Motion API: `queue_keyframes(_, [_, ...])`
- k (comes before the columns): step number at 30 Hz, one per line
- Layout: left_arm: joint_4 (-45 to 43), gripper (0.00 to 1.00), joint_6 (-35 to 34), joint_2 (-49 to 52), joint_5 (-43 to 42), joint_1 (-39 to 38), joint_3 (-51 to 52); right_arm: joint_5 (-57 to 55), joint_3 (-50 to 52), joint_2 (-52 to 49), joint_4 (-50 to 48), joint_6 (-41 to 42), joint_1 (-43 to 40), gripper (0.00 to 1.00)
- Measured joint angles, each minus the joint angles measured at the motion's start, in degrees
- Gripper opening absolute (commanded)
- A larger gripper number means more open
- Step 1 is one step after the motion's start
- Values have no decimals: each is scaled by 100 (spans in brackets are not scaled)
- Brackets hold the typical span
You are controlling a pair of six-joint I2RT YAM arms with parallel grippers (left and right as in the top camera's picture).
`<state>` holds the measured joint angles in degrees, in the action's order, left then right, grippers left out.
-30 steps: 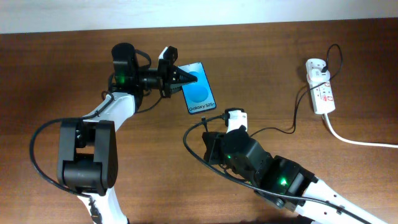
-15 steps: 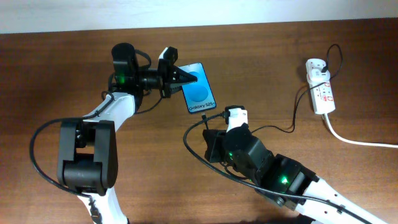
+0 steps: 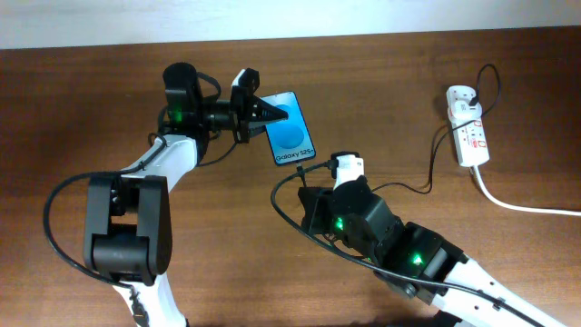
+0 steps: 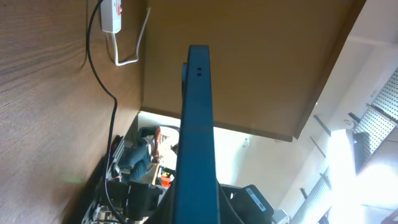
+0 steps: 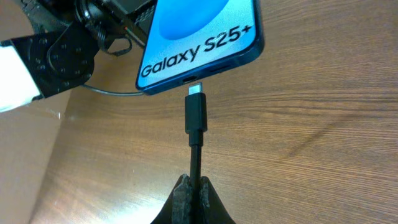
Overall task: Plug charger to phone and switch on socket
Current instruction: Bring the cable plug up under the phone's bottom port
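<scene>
Found the phone [image 3: 293, 130] screen-up near the middle of the table [image 3: 91, 82], port [image 5: 191, 79] end turned toward the right arm. Saw the left fingers [image 3: 261, 110] closed together on its left long side, bracing it. Saw the right fingers [image 5: 185, 198] clamped on the charger [image 5: 194, 155], a little behind its plug tip [image 5: 195, 92]. Made out that tip just short of the port, nearly in line, not yet inside. Judged insertion as the step in hand. Called for a slow, straight push along the charger's line, tip held level with the slot, phone braced against sliding. Feared buckling of the free stub ahead of the grip, or skidding under the phone's edge. Noted the socket [image 3: 468, 132] well apart at the right, with neither arm near it.
</scene>
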<state>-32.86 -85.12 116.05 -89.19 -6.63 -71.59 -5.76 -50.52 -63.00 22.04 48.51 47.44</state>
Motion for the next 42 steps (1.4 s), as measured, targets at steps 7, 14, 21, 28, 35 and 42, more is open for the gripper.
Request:
queue_keyframes(7, [-2, 0, 0, 0, 0, 0, 0, 68, 0, 0, -24, -96, -2, 4])
queue_keyframes(14, [-33, 0, 0, 0, 0, 0, 0, 66, 0, 0, -136, -223, -2, 4])
queue_keyframes(21, [-52, 0, 0, 0, 0, 0, 0, 20, 0, 0, -136, -243, 0, 4])
queue_keyframes(28, [-63, 0, 0, 0, 0, 0, 0, 22, 0, 0, -125, -245, -2, 4])
queue_keyframes(35, [-63, 0, -28, 0, 0, 0, 0, 22, 0, 0, -107, -243, -2, 4])
queue_keyframes(42, [-63, 0, -92, 0, 0, 0, 0, 20, 0, 0, -107, -238, -2, 4])
